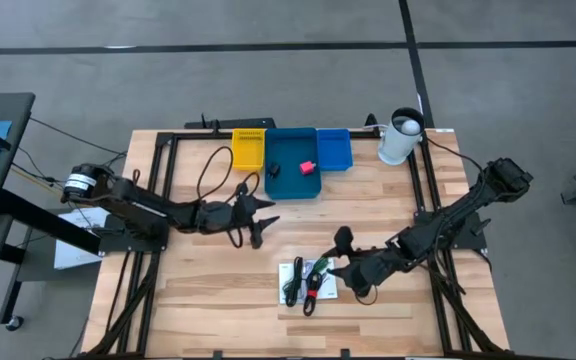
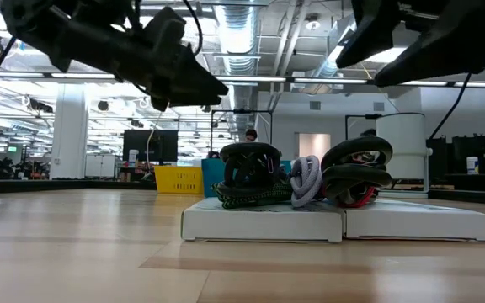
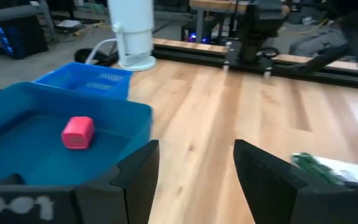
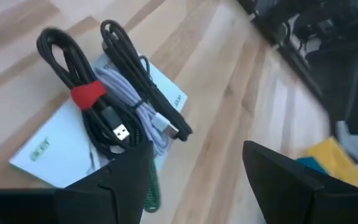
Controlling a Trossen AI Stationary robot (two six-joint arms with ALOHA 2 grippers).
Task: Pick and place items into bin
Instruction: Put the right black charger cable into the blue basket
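Two white printed boxes (image 1: 306, 282) lie flat on the table at the near centre. Bundled cables rest on them: a black one with a red tie (image 4: 79, 93), a grey-white one (image 4: 143, 111), another black one (image 4: 135, 62) and a green coiled piece (image 4: 152, 186). My right gripper (image 1: 336, 262) hovers open just right of this pile, its fingers (image 4: 126, 171) above the boxes' edge. A pink-red block (image 3: 78, 132) and a small black piece (image 1: 274, 170) lie in the teal bin (image 1: 290, 182) at the far centre. My left gripper (image 1: 266, 216) is open in the air near that bin.
A yellow bin (image 1: 248, 148) and a small blue basket (image 1: 333, 148) flank the teal bin. A white cylinder (image 1: 400, 137) stands at the far right corner. Black frame rails (image 1: 163, 170) run along the table's left, right and far sides. Bare wood lies between bins and boxes.
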